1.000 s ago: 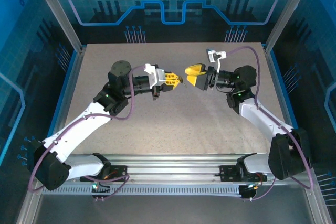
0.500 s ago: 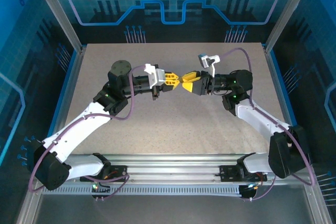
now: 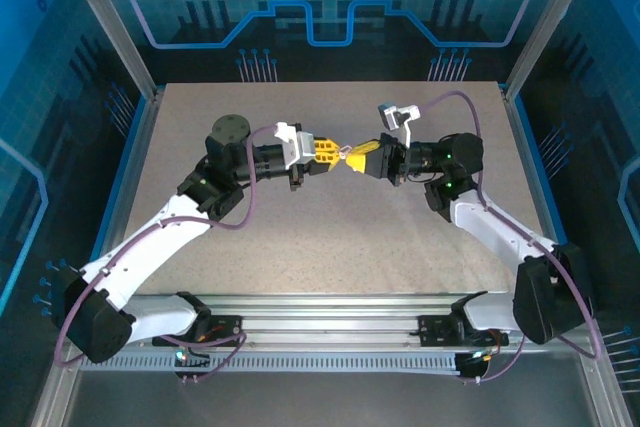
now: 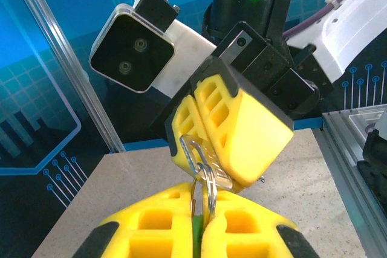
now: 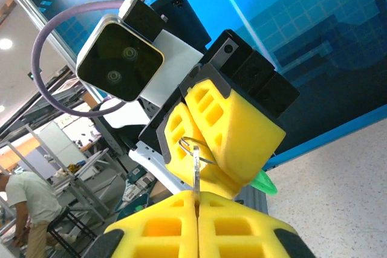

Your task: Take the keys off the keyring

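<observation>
Jaws of the right gripper (image 3: 352, 160), spread wide and standing off a second ago, have since swung in and closed. They now meet the left gripper (image 3: 336, 153) tip to tip above the table (image 3: 330, 247). The left gripper has not moved and stays shut.

Between the two sets of tips runs the ring (image 4: 204, 170), a thin wire loop. One end goes through a flat metal piece, which the right jaws pinch, and the other into the seam of the left jaws.

The key (image 5: 264, 183) sits in the left jaws. From the right wrist its green head pokes out past the side of the left fingers (image 5: 242, 131). From the left wrist a green sliver shows deep in the seam of those jaws, just below the ring. The yellow fingers cover the rest of it, so its metal part cannot be made out.

Behind the right jaws sits a wrist camera (image 4: 134, 52), with a purple cable (image 3: 455, 95) arching over that arm. Blue wall panels (image 3: 320, 7) stand beyond both grippers.
</observation>
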